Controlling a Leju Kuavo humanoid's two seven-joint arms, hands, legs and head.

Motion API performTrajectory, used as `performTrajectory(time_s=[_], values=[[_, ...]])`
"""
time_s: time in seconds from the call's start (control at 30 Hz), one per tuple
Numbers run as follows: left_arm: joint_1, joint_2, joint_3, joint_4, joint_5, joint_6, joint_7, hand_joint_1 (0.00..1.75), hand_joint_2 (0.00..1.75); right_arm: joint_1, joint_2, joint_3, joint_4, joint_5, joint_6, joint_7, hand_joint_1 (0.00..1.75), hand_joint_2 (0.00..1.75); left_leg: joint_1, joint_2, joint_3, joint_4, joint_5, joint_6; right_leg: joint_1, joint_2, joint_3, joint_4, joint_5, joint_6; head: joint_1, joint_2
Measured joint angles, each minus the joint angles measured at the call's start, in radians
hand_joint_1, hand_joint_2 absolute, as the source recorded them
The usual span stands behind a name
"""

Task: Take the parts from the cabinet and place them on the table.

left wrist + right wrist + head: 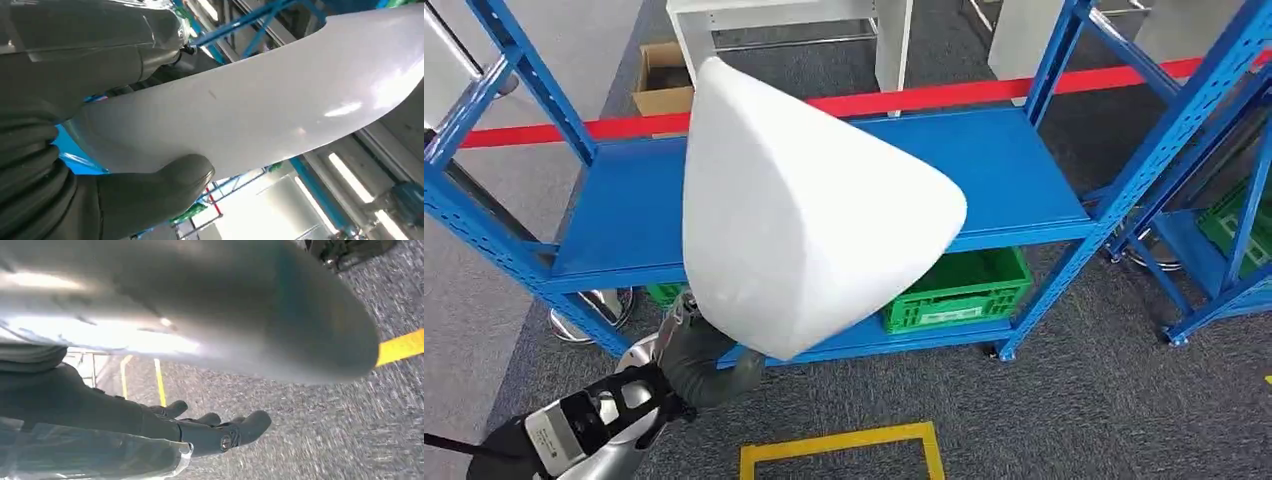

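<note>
Operator, your left hand (125, 200) grips the white part (804, 210) from beneath, lifted clear of the blue cabinet (1024, 170) for carrying, while your right hand (210, 430) apparently hangs empty, fingers loosely extended.

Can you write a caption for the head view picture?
Left robot hand holds a big white part before the blue rack.

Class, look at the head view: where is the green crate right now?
The green crate sits on the blue rack's bottom shelf, right of centre, partly hidden behind the white part.
</note>
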Motion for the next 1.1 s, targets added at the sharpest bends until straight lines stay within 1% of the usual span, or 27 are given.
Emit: performTrajectory(time_s=[0.03, 0.07, 0.1, 0.13, 0.17, 0.2, 0.23, 0.27, 0.33, 0.37, 0.4, 0.43, 0.53, 0.57, 0.6, 0.67, 0.7, 0.73, 0.77, 0.8, 0.83, 0.87, 0.9, 0.93, 1.03, 1.07, 1.1], values=[[-0.001, 0.001, -0.005, 0.008, 0.001, 0.000, 0.000, 1.75, 1.75, 0.003, 0.006, -0.006, 0.001, -0.004, -0.003, 0.001, 0.00, 0.00, 0.001, -0.001, -0.006, 0.002, 0.004, -0.002, -0.010, -0.004, -0.014, -0.005, 0.011, -0.014, 0.002, 0.000], [-0.003, 0.001, -0.008, 0.012, 0.003, 0.000, 0.000, 1.75, 1.75, -0.001, 0.006, -0.009, 0.000, -0.006, -0.007, 0.001, 0.00, 0.00, 0.001, -0.010, -0.017, 0.016, -0.031, -0.012, -0.009, -0.007, -0.023, -0.004, 0.022, -0.022, 0.004, 0.000], [-0.008, 0.001, -0.011, 0.016, 0.003, -0.002, 0.000, 1.75, 1.75, -0.003, 0.006, -0.011, 0.000, -0.010, -0.014, 0.003, 0.00, 0.00, 0.005, -0.018, -0.032, 0.061, -0.092, -0.019, -0.011, -0.008, -0.039, -0.005, 0.033, -0.029, -0.001, 0.000], [-0.014, 0.001, -0.014, 0.021, 0.003, -0.002, 0.000, 1.75, 1.75, -0.003, 0.007, -0.014, 0.000, -0.015, -0.018, 0.004, 0.00, 0.00, 0.009, -0.019, -0.050, 0.125, -0.152, -0.026, -0.011, -0.008, -0.054, -0.004, 0.044, -0.030, -0.005, 0.000], [-0.019, 0.000, -0.017, 0.027, 0.004, -0.005, 0.000, 1.75, 1.75, -0.003, 0.010, -0.018, 0.000, -0.018, -0.020, 0.004, 0.00, 0.00, 0.012, -0.018, -0.067, 0.197, -0.201, -0.029, -0.011, -0.008, -0.070, -0.004, 0.057, -0.029, -0.004, 0.000], [-0.024, -0.001, -0.022, 0.037, 0.005, -0.008, 0.000, 1.75, 1.75, -0.003, 0.010, -0.021, 0.000, -0.018, -0.029, 0.004, 0.00, 0.00, 0.014, -0.018, -0.081, 0.276, -0.233, -0.031, -0.011, -0.008, -0.086, -0.003, 0.071, -0.028, -0.005, 0.000], [-0.026, -0.001, -0.026, 0.045, 0.007, -0.010, 0.000, 1.75, 1.75, -0.003, 0.013, -0.022, 0.000, -0.011, -0.044, 0.004, 0.00, 0.00, 0.014, -0.018, -0.078, 0.308, -0.228, -0.030, -0.011, -0.009, -0.101, -0.003, 0.082, -0.027, -0.007, 0.000], [-0.029, -0.002, -0.030, 0.053, 0.011, -0.010, 0.000, 1.75, 1.75, -0.002, 0.014, -0.022, 0.000, -0.001, -0.063, 0.002, 0.00, 0.00, 0.015, -0.019, -0.057, 0.302, -0.199, -0.029, -0.011, -0.009, -0.115, -0.002, 0.094, -0.025, -0.006, 0.000], [-0.041, -0.006, -0.037, 0.064, 0.018, -0.004, 0.000, 1.75, 1.75, 0.000, 0.018, -0.020, 0.000, 0.029, -0.120, -0.022, 0.00, 0.00, 0.015, -0.019, 0.045, 0.179, -0.125, -0.021, -0.011, -0.008, -0.140, -0.002, 0.116, -0.019, -0.006, 0.000], [-0.049, -0.010, -0.039, 0.068, 0.021, -0.002, 0.000, 1.75, 1.75, 0.000, 0.021, -0.017, 0.000, 0.041, -0.140, -0.034, 0.00, 0.00, 0.013, -0.022, 0.117, 0.081, -0.117, -0.016, -0.011, -0.007, -0.148, -0.002, 0.126, -0.015, -0.006, 0.000], [-0.056, -0.013, -0.041, 0.069, 0.023, -0.002, 0.000, 1.75, 1.75, -0.001, 0.022, -0.012, 0.000, 0.047, -0.142, -0.043, 0.00, 0.00, 0.011, -0.025, 0.173, -0.007, -0.152, -0.010, -0.009, -0.006, -0.152, -0.001, 0.134, -0.010, -0.007, 0.000], [-0.060, -0.017, -0.043, 0.070, 0.022, -0.002, 0.000, 1.75, 1.75, 0.000, 0.022, -0.010, 0.000, 0.047, -0.138, -0.048, 0.00, 0.00, 0.007, -0.028, 0.192, -0.045, -0.164, -0.010, -0.009, -0.007, -0.153, -0.003, 0.143, -0.002, -0.003, 0.000], [-0.064, -0.026, -0.051, 0.077, 0.013, -0.002, 0.000, 1.75, 1.75, 0.005, 0.019, -0.011, 0.000, 0.018, -0.049, -0.098, 0.00, 0.00, -0.002, -0.027, 0.168, -0.043, -0.140, 0.011, -0.014, -0.006, -0.149, -0.026, 0.177, 0.024, -0.010, 0.000], [-0.066, -0.029, -0.053, 0.080, 0.012, -0.001, 0.000, 1.75, 1.75, 0.006, 0.018, -0.011, 0.000, 0.015, -0.034, -0.109, 0.00, 0.00, 0.007, -0.018, 0.162, -0.050, -0.122, 0.020, -0.018, -0.004, -0.155, -0.014, 0.162, 0.023, -0.012, 0.000], [-0.067, -0.033, -0.054, 0.082, 0.010, 0.001, 0.000, 1.75, 1.75, 0.007, 0.020, -0.011, 0.000, 0.011, -0.014, -0.124, 0.00, 0.00, 0.006, -0.019, 0.147, -0.050, -0.110, 0.031, -0.016, -0.006, -0.172, 0.021, 0.102, 0.022, -0.006, 0.000], [-0.066, -0.037, -0.055, 0.087, 0.003, 0.005, 0.000, 1.75, 1.75, 0.007, 0.017, -0.011, 0.000, 0.010, -0.001, -0.137, 0.00, 0.00, 0.002, -0.016, 0.120, -0.049, -0.087, 0.038, -0.014, -0.006, -0.206, 0.159, -0.021, 0.027, -0.001, 0.000], [-0.064, -0.037, -0.056, 0.089, 0.002, 0.007, 0.000, 1.75, 1.75, 0.007, 0.013, -0.011, 0.000, 0.009, 0.008, -0.146, 0.00, 0.00, 0.000, -0.014, 0.105, -0.048, -0.075, 0.039, -0.014, -0.006, -0.220, 0.235, -0.058, 0.030, 0.000, 0.000], [-0.060, -0.037, -0.056, 0.090, 0.002, 0.008, 0.000, 1.75, 1.75, 0.008, 0.011, -0.011, 0.000, 0.008, 0.014, -0.154, 0.00, 0.00, -0.001, -0.011, 0.095, -0.047, -0.063, 0.039, -0.013, -0.006, -0.222, 0.291, -0.059, 0.032, 0.000, 0.000], [-0.057, -0.036, -0.056, 0.092, 0.002, 0.009, 0.000, 1.75, 1.75, 0.008, 0.009, -0.011, 0.000, 0.007, 0.019, -0.159, 0.00, 0.00, -0.001, -0.011, 0.080, -0.045, -0.053, 0.037, -0.013, -0.006, -0.207, 0.299, -0.034, 0.030, 0.000, 0.000], [-0.056, -0.036, -0.056, 0.092, 0.002, 0.008, 0.000, 1.75, 1.75, 0.009, 0.009, -0.011, 0.000, 0.006, 0.024, -0.164, 0.00, 0.00, -0.001, -0.011, 0.064, -0.041, -0.043, 0.035, -0.013, -0.007, -0.170, 0.268, 0.005, 0.028, 0.001, 0.000], [-0.056, -0.035, -0.056, 0.092, 0.002, 0.007, 0.000, 1.75, 1.75, 0.009, 0.008, -0.011, 0.000, 0.004, 0.026, -0.168, 0.00, 0.00, -0.001, -0.011, 0.052, -0.036, -0.036, 0.033, -0.013, -0.007, -0.118, 0.202, 0.035, 0.025, 0.001, 0.000], [-0.057, -0.034, -0.054, 0.092, 0.003, 0.005, 0.000, 1.75, 1.75, 0.009, 0.005, -0.012, 0.000, 0.002, 0.027, -0.170, 0.00, 0.00, -0.001, -0.011, 0.040, -0.028, -0.031, 0.029, -0.013, -0.007, -0.045, 0.102, 0.044, 0.020, 0.001, 0.000], [-0.057, -0.034, -0.053, 0.092, 0.004, 0.004, 0.000, 1.75, 1.75, 0.008, 0.002, -0.013, 0.000, -0.006, 0.026, -0.170, 0.00, 0.00, -0.003, -0.010, 0.031, -0.020, -0.028, 0.025, -0.011, -0.007, 0.008, 0.019, 0.017, 0.015, 0.001, 0.000], [-0.060, -0.033, -0.053, 0.095, 0.005, 0.003, 0.000, 1.75, 1.75, 0.007, 0.000, -0.016, 0.000, -0.015, 0.024, -0.171, 0.00, 0.00, -0.006, -0.010, 0.023, -0.014, -0.024, 0.019, -0.008, -0.007, 0.027, -0.021, 0.004, 0.013, -0.002, 0.000], [-0.063, -0.032, -0.053, 0.111, 0.006, 0.004, 0.000, 1.75, 1.75, 0.008, -0.003, -0.031, 0.000, -0.035, 0.019, -0.170, 0.00, 0.00, -0.003, 0.000, 0.010, -0.015, -0.008, 0.002, -0.004, -0.001, 0.007, -0.030, 0.003, -0.008, -0.001, 0.000], [-0.064, -0.032, -0.053, 0.117, 0.006, 0.005, 0.000, 1.75, 1.75, 0.010, -0.002, -0.036, 0.000, -0.039, 0.018, -0.170, 0.00, 0.00, -0.001, -0.003, 0.005, -0.009, -0.013, -0.005, -0.012, -0.001, 0.004, -0.033, 0.013, -0.017, 0.002, 0.000], [-0.067, -0.032, -0.053, 0.117, 0.006, 0.005, 0.000, 1.75, 1.75, 0.010, -0.002, -0.037, 0.000, -0.039, 0.018, -0.170, 0.00, 0.00, 0.000, -0.011, -0.005, 0.014, -0.048, -0.014, -0.012, 0.003, -0.002, -0.033, 0.020, -0.022, 0.002, 0.000]])
